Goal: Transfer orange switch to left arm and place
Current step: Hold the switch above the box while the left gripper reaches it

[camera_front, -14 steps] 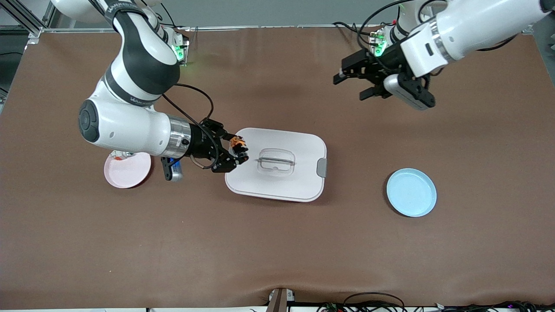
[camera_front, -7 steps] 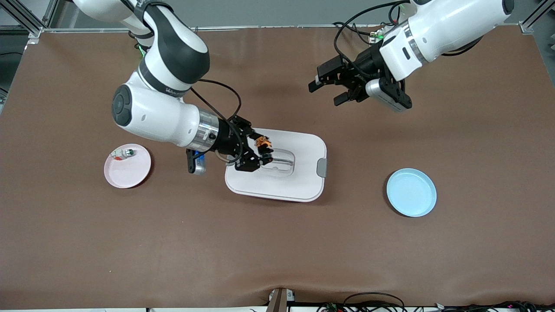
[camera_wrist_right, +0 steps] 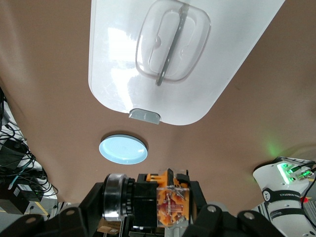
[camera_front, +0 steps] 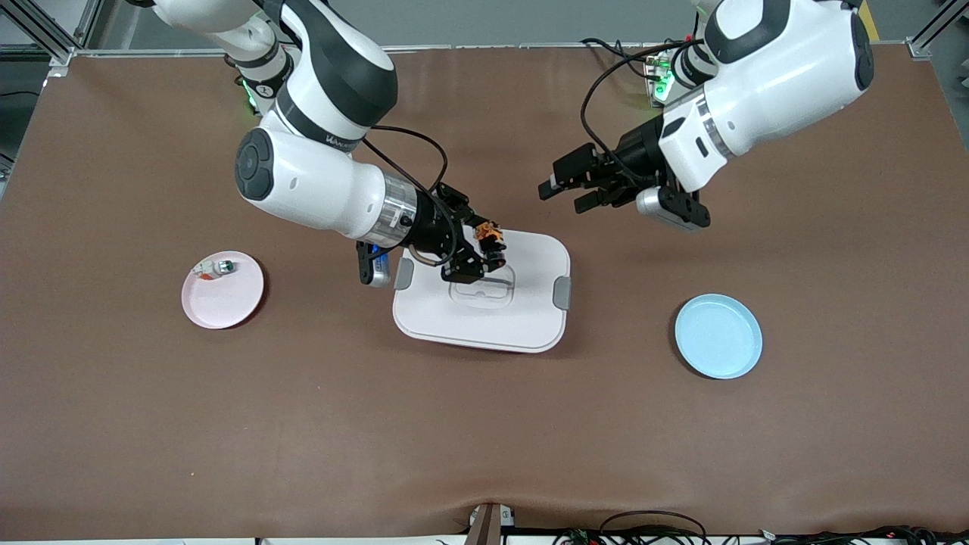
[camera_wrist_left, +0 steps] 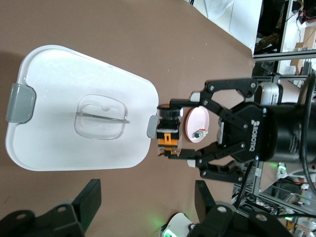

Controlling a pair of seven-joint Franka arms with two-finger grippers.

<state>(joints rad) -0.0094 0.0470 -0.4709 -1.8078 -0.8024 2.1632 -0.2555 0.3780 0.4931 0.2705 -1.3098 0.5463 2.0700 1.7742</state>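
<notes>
The orange switch (camera_front: pixel 488 235) hangs over the white box (camera_front: pixel 469 322), above the lid's edge beside the recessed handle. My right gripper (camera_front: pixel 490 248) is shut on it. In the right wrist view the switch (camera_wrist_right: pixel 159 197) fills the space between the jaws, with the box (camera_wrist_right: pixel 118 74) and its grey clip above. My left gripper (camera_front: pixel 564 195) is up in the air over the bare table, off the box's corner toward the left arm's end, and it is open and empty. In the left wrist view its fingers (camera_wrist_left: pixel 89 197) stand wide apart, facing the switch (camera_wrist_left: pixel 168 132) and the box (camera_wrist_left: pixel 59 133).
A pink plate (camera_front: pixel 227 299) with a small silver part (camera_front: pixel 220 266) on it lies toward the right arm's end. Toward the left arm's end, nearer the front camera than the box, lies a light-blue plate (camera_front: pixel 718 337). Brown table surface surrounds them.
The right arm has carried the switch from the box's end nearest the pink plate to over its lid by the handle. The left gripper has come in toward the box.
</notes>
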